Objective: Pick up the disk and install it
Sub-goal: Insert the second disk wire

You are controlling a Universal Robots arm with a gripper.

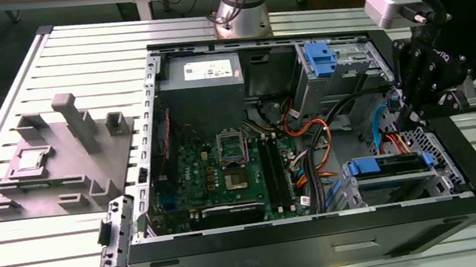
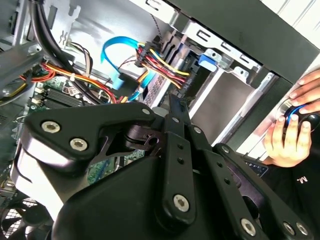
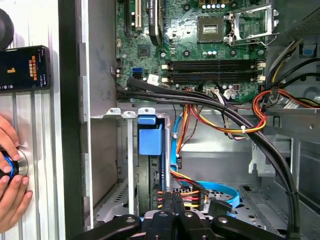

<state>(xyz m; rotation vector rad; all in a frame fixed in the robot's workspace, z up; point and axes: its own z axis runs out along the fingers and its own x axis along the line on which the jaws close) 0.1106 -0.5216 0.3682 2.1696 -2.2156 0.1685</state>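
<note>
A slatted metal table (image 1: 45, 256) carries an open black case (image 1: 322, 242), with the arm's base behind it.

The gripper (image 1: 411, 117) hangs at about the height of the case's top rim at the exterior view's right, above the cables (image 1: 320, 144). In the first wrist view the gripper (image 3: 172, 204) sits right at a bundle of red, yellow and black wires with a connector; it is closed, but whether it is touching that connector, I cannot tell. It holds no disk that shows.

The disk (image 1: 390, 168) sits in the metal cage (image 1: 444, 170) at the case's near corner on the exterior view's right, just beside and below the gripper. In the first wrist view the disk (image 3: 150, 142) stands edge-on in a slot of that cage, blue tab outward and dark body behind it, next to the wires.

Further out lies the green board (image 1: 224, 169) with its empty socket and dark memory slots. A grey fixture (image 1: 61, 160) lies on the table at the exterior view's left, apart from the case.

Outside the case wall, a person's hand (image 3: 10, 185) rests on a round knob, with a phone (image 3: 22, 67) lying near it.
</note>
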